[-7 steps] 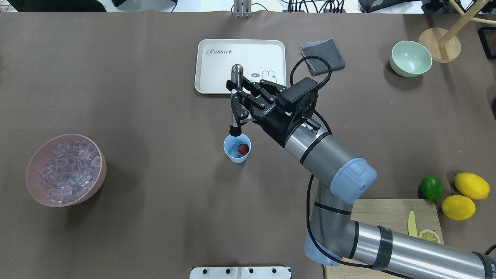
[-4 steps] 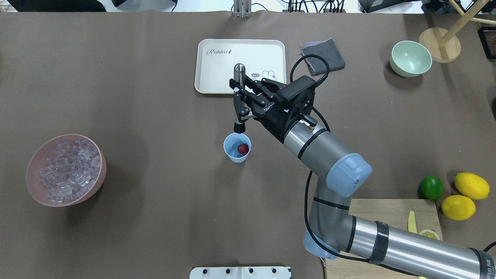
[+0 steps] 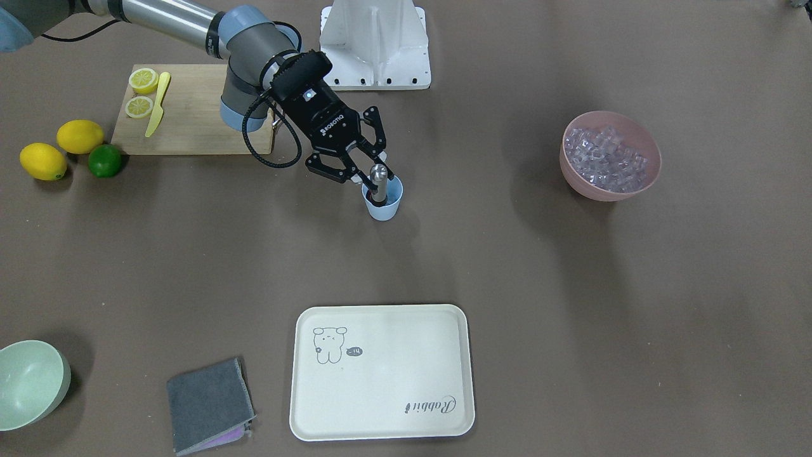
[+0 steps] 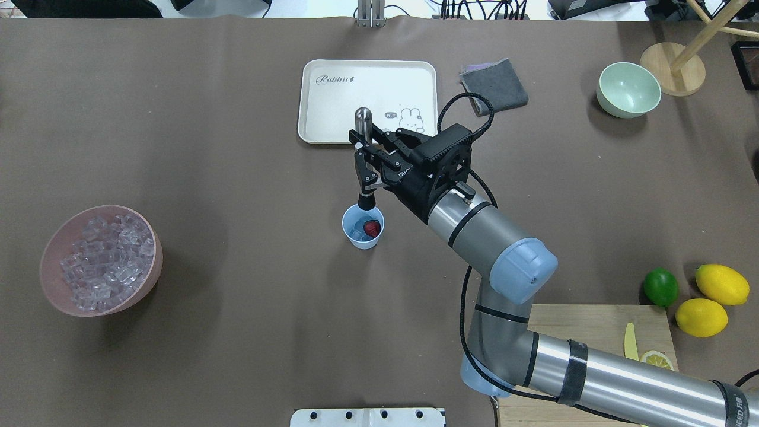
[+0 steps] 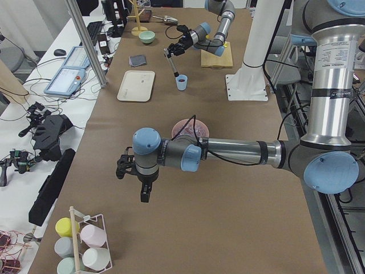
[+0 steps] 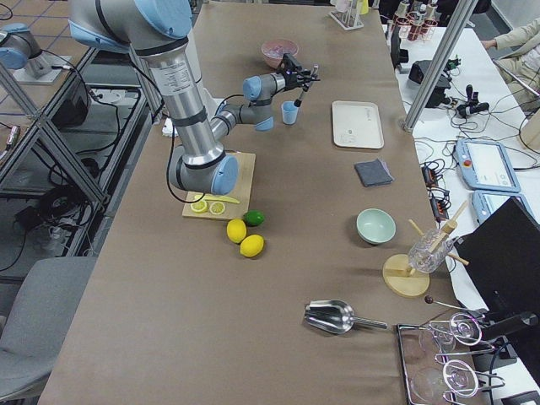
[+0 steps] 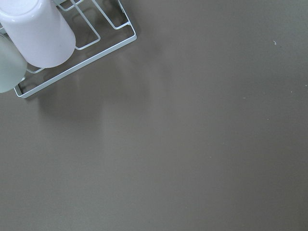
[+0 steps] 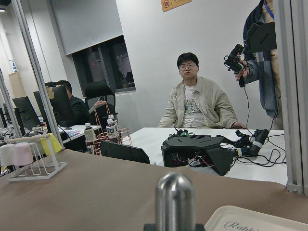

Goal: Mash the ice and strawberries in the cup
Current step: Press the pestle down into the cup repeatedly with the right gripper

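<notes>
So, cup (image 4: 363,227): a small light-blue tumbler, upright on the brown table (image 4: 237,148) near its middle, just in front of the tray.
Strawberry (image 4: 372,227): red, lying inside the cup toward its right side in the overhead view.
Ice (image 4: 356,235): a few clear cubes in the cup beside the strawberry; many more fill the pink bowl.
Masher (image 4: 363,118): a metal rod with a rounded top and a black lower tip, held nearly upright. The tip sits at the cup's mouth by the far rim; whether it touches the fruit I cannot tell.
Right gripper (image 4: 362,159): reaching in from the right, its jaws closed narrow around the masher's shaft, about halfway up.
Left gripper (image 5: 121,167): far from the cup at the table's left end, pointing down over bare tabletop. Only the side view shows it; its jaws stand wide open.
Pink bowl (image 4: 151,280): well apart from the cup, on the left.
Tray (image 4: 332,112): cream, with a rabbit drawing, beyond the cup.
Grey cloth (image 4: 495,86): folded, just right of the tray.
Green bowl (image 4: 628,90): pale, farther right.
Fruit: a lime (image 4: 660,287) and two lemons (image 4: 721,284) close together near the right edge.
Cutting board (image 4: 593,332): wooden, beside the fruit, carrying a yellow knife (image 4: 631,343) and cut lemon.
</notes>
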Available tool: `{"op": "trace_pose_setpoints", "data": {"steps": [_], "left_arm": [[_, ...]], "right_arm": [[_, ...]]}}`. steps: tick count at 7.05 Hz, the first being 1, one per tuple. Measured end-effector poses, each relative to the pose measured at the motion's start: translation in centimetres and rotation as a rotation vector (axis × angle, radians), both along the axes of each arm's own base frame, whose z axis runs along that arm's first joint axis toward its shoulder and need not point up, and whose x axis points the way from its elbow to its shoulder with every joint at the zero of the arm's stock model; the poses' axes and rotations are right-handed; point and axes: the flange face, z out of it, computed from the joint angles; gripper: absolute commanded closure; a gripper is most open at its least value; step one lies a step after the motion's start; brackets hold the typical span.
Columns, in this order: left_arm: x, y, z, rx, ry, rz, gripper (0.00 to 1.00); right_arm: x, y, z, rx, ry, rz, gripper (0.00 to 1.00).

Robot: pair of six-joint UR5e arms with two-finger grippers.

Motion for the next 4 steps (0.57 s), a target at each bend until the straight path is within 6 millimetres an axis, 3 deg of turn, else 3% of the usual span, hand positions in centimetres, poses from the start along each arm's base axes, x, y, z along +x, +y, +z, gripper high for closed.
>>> {"op": "trace_pose_setpoints", "data": {"steps": [4], "left_arm": [[0.0,0.0,0.0,0.0,0.0,0.0,0.02]], "right_arm": [[-1.1,1.5,0.4,-0.005,0.001,-0.019,1.0]]}}
